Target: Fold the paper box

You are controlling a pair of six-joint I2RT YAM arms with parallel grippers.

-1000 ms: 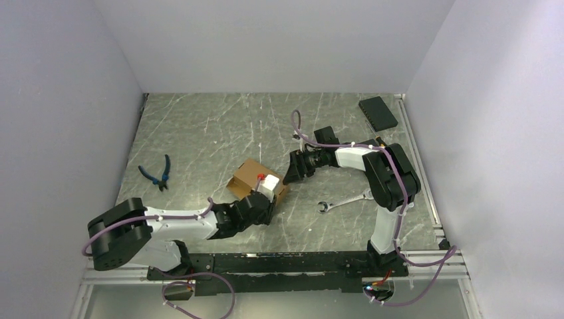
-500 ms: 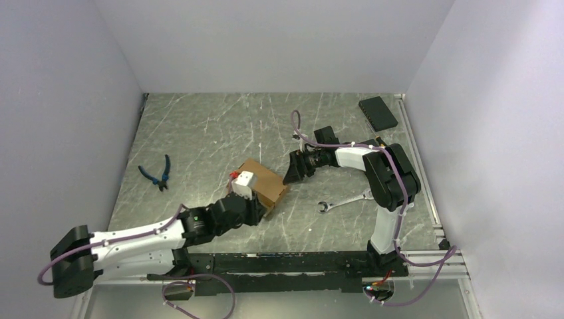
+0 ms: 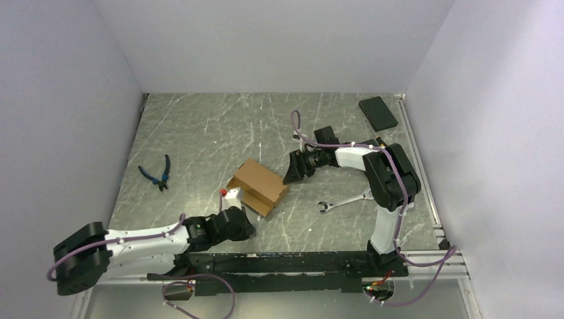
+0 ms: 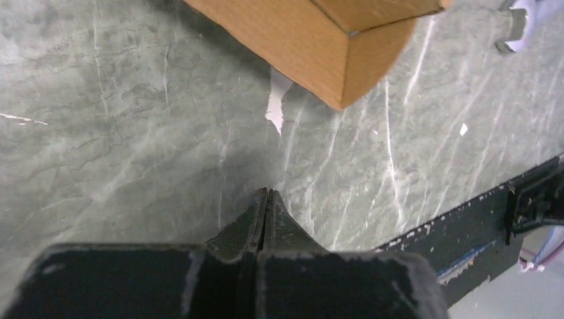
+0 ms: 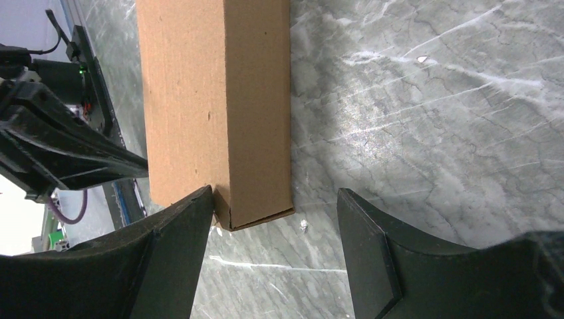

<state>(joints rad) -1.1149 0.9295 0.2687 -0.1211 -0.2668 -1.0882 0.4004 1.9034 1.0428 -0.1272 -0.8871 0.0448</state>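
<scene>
So the paper box (image 3: 257, 186) is sitting folded up roughly mid-table (image 3: 199, 126), between the two arms. The left gripper (image 4: 266, 194) is pinched completely shut on nothing, low over the table just on the near side of the box and clear of it. The right gripper (image 5: 276, 196) is spread wide at the box's right end, holding nothing (one finger sits right at the corner, can't tell if it touches). There's a pair of pliers (image 3: 158, 173) off to the left and a wrench (image 3: 342, 201) to the right.

Left fingers (image 4: 279, 222) withdrawn from paper box (image 3: 258, 185), now closed.
</scene>
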